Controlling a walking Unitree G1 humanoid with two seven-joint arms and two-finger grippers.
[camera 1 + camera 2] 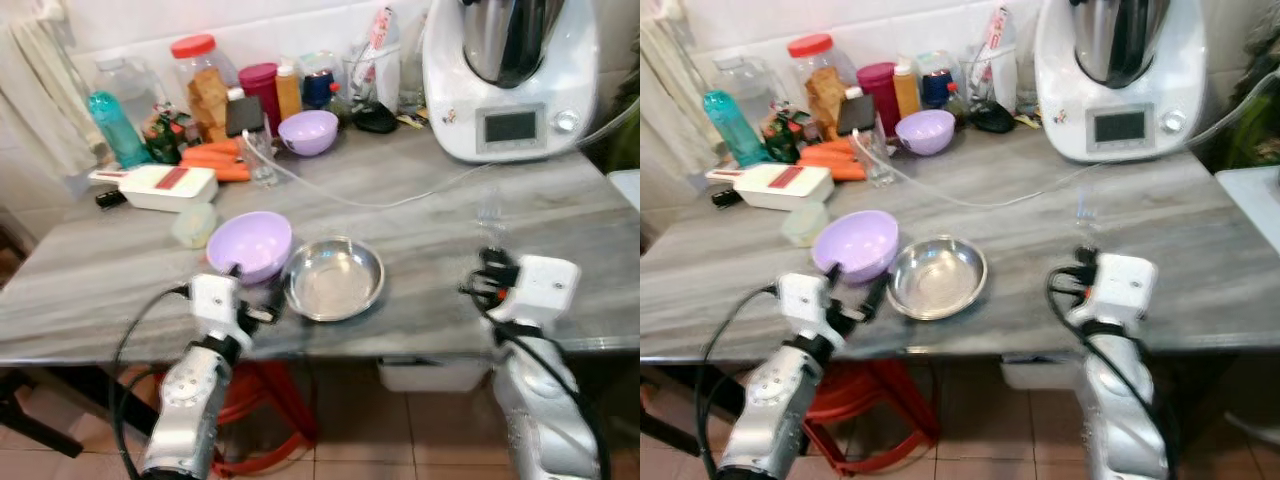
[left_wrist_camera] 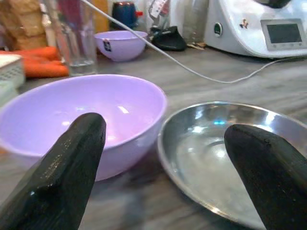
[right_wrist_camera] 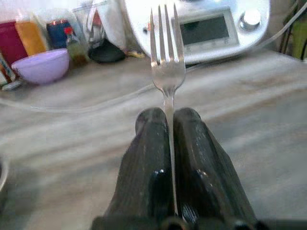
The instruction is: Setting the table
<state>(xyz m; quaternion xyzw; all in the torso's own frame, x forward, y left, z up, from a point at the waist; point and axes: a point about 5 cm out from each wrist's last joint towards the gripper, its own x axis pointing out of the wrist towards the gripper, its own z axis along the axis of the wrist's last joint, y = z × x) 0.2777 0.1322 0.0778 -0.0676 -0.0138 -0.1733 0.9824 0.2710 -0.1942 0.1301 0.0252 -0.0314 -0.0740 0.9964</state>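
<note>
A lilac bowl (image 1: 249, 243) and a steel bowl (image 1: 334, 278) sit side by side near the table's front edge. My left gripper (image 1: 258, 296) is open just in front of them, one finger (image 2: 64, 172) before the lilac bowl (image 2: 86, 115) and the other before the steel bowl (image 2: 225, 153). My right gripper (image 1: 490, 270) is shut on a silver fork (image 3: 167, 62), its tines pointing up and away over the table to the right of the bowls. The fork (image 1: 488, 215) shows faintly above the gripper.
A white kitchen machine (image 1: 510, 75) stands at the back right, its cable (image 1: 380, 200) trailing across the table. At the back left are a second lilac bowl (image 1: 308, 131), carrots (image 1: 213, 160), jars, bottles and a white box (image 1: 165, 186). A red stool (image 1: 265, 420) is under the table.
</note>
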